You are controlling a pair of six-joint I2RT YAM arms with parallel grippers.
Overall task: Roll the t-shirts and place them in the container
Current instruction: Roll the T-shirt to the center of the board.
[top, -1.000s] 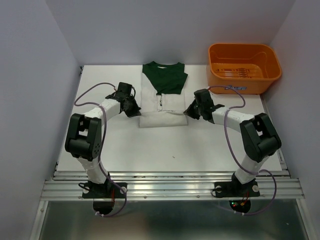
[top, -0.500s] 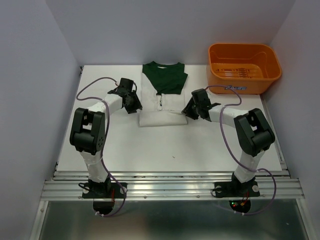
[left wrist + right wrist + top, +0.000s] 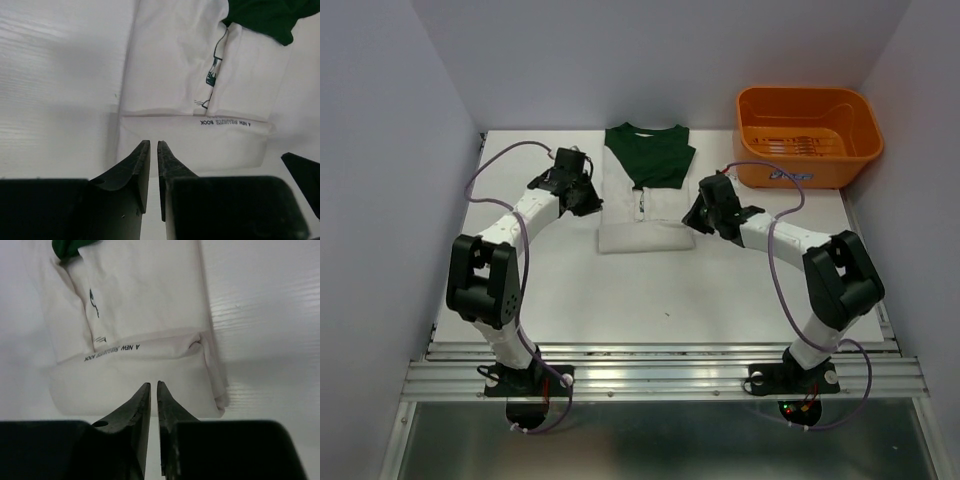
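From above, the t-shirt (image 3: 645, 205) lies folded into a long strip at the far middle of the white table (image 3: 650, 290). Its green top points away from the arms and its white bottom end is folded up. The left gripper (image 3: 590, 200) sits at the shirt's left edge. The right gripper (image 3: 692, 218) sits at its right edge. From up here the grippers are too small and dark to see how their fingers stand. An orange basket (image 3: 760, 165) stands in the far right corner, well apart from the shirt.

In the left wrist view, the left gripper (image 3: 153, 145) has its two fingers almost together, with only a thin slit between them. Nothing shows in the slit. The tips are over the folded white end of the shirt (image 3: 170, 75). I cannot tell if they touch it. Some tiny dark letters are hard to read.

In the right wrist view, the right gripper (image 3: 153, 385) looks the same, nearly closed with nothing in it. Its tips are over the thick white fold of the shirt (image 3: 145, 295). The green part is mostly cut off.
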